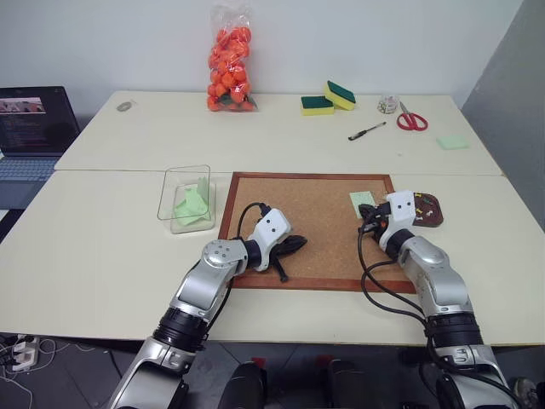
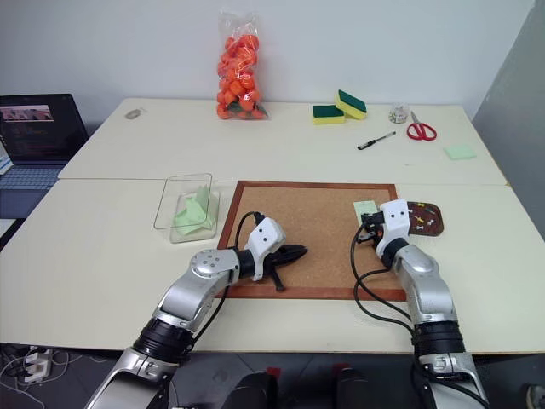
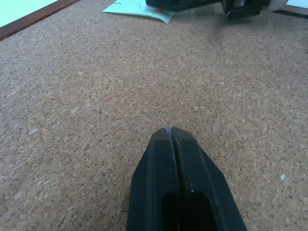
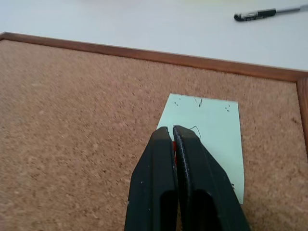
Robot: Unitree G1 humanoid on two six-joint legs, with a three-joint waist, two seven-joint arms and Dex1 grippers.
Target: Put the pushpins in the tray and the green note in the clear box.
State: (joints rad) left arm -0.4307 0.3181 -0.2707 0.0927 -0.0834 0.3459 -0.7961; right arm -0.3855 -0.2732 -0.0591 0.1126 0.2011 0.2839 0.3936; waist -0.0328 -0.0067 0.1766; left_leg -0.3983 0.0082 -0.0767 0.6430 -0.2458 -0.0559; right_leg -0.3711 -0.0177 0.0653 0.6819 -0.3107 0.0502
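Right hand (image 4: 172,129) closed, red speck pinched between tips, pin itself too small to confirm; green note (image 4: 211,130) partly covered. Left hand (image 3: 172,130) closed empty over cork board (image 1: 311,223). Pale surface (image 1: 111,239), white wall.

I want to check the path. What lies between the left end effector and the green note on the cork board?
Only bare cork board lies between the left end effector and the green note, in the left wrist view.

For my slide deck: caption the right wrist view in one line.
Right hand shut on a red pushpin over the green note on the cork board.
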